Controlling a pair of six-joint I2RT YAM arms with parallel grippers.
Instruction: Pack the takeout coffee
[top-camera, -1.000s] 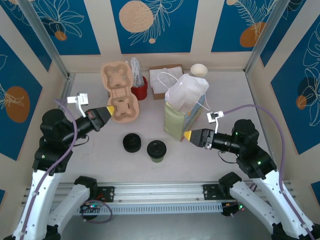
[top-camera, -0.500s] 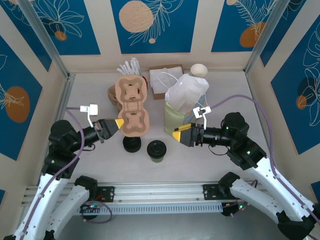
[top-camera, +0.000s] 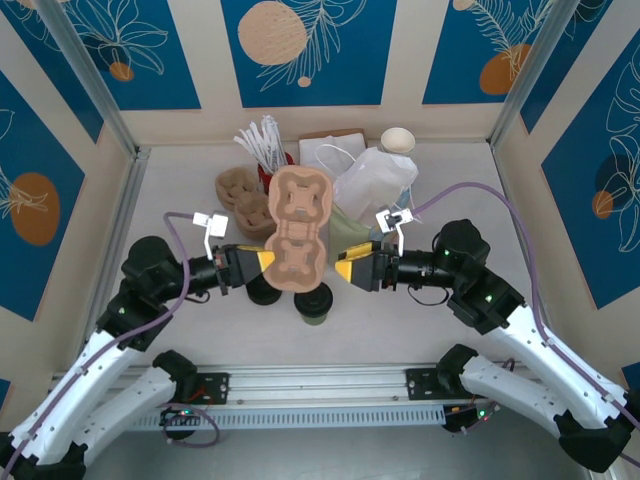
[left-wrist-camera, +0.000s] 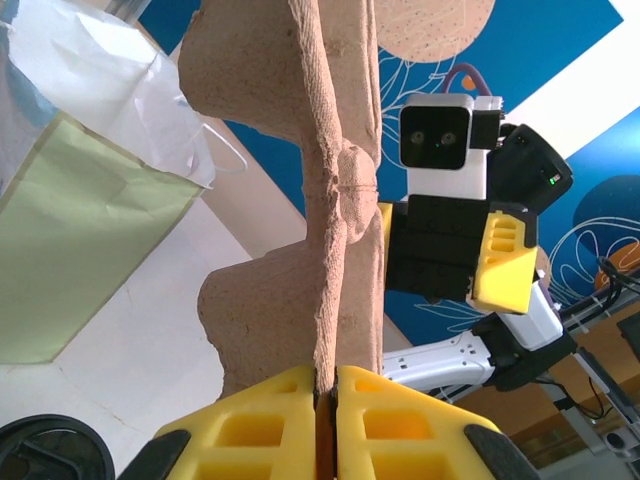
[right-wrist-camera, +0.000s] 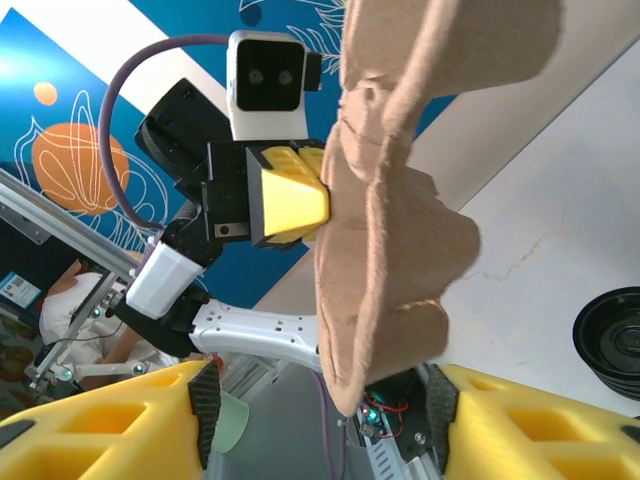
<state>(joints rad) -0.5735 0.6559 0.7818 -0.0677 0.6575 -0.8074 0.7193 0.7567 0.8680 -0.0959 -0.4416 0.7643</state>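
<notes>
Above the grey tabletop (top-camera: 400, 320), left of the pale-green paper bag with a crumpled white top (top-camera: 372, 182), the tan moulded-pulp cup carrier (top-camera: 298, 228) hung in the air, pinched only at its thin near-left rim by the left tool (top-camera: 268, 265), whose yellow fingers were pressed together on that edge in the left wrist view. The right tool (top-camera: 345, 272) stood just to the right of the carrier with its fingers spread. In the right wrist view the carrier's ragged edge lay between them, apparently without contact. The takeout coffee (top-camera: 314, 300), a small paper cup under a round black plastic lid, stood on the tabletop at the near side, partly beneath the raised carrier and between the two tools. The main risk seemed to lie in the handover. With so narrow a bite on soft pulp, the carrier could have pivoted or torn at the rim. If the left tool let go before the right had a firm hold, the carrier would likely have dropped onto the cup and tipped it. A right-hand grip taken off-centre might have crushed the rim or slid off. The two tools were also near each other, so a small misjudgement in approach could have knocked them together or swung the carrier's far end into the bag.
</notes>
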